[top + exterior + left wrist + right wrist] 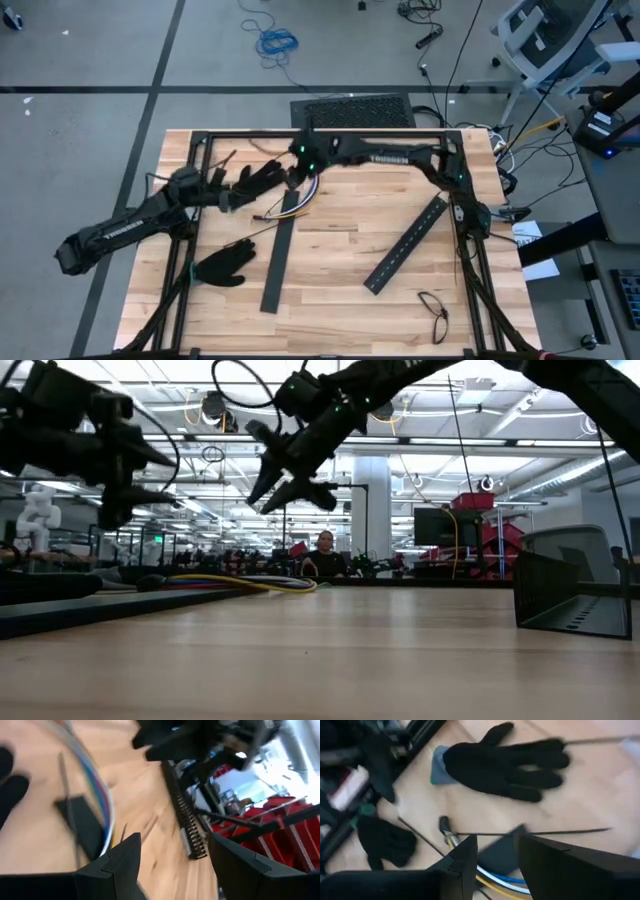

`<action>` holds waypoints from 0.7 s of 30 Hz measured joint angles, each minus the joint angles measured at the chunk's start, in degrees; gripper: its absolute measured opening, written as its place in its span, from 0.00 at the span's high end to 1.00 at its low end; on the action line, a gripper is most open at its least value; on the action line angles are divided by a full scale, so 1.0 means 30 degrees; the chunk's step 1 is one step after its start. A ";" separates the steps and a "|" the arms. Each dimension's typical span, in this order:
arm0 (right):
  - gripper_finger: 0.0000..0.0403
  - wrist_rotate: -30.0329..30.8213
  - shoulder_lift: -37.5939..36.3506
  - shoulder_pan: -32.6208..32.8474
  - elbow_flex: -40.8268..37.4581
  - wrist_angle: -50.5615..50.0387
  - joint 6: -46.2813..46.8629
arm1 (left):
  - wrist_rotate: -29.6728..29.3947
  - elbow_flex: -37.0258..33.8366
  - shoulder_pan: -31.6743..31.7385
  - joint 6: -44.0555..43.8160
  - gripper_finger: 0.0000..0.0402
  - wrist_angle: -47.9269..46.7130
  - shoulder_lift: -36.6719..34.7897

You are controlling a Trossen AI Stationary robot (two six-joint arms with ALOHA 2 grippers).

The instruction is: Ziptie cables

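I hover my right tool [297, 172], jaws apart and empty, above the cables [300, 197]. Descend squarely onto one ziptie [530, 833]; left tool [228, 192] waits apart.

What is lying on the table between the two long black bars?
Nothing. In the high view, only bare table shows between the left black bar and the right black bar.

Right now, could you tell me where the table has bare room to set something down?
Free: the wood between the two black slotted bars, and the front edge left of the glasses. Crowded: the back-left, with cables, gloves and both grippers.
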 joint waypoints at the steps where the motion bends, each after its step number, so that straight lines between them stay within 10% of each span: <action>1: 0.69 0.0080 -0.0007 0.0379 -0.0765 0.1036 0.1137 | -0.0053 -0.0173 -0.0014 -0.0151 0.44 -0.0147 0.0000; 10: 0.69 0.3820 -0.0294 0.2428 -0.8994 1.5759 1.4727 | -0.0254 -0.0201 -0.0001 -0.0454 0.44 -0.0638 0.0012; 21: 0.69 0.5809 0.0001 0.3662 -0.9405 1.4949 1.8016 | -0.1495 -0.0208 -0.0010 0.2123 0.44 -0.2357 0.1138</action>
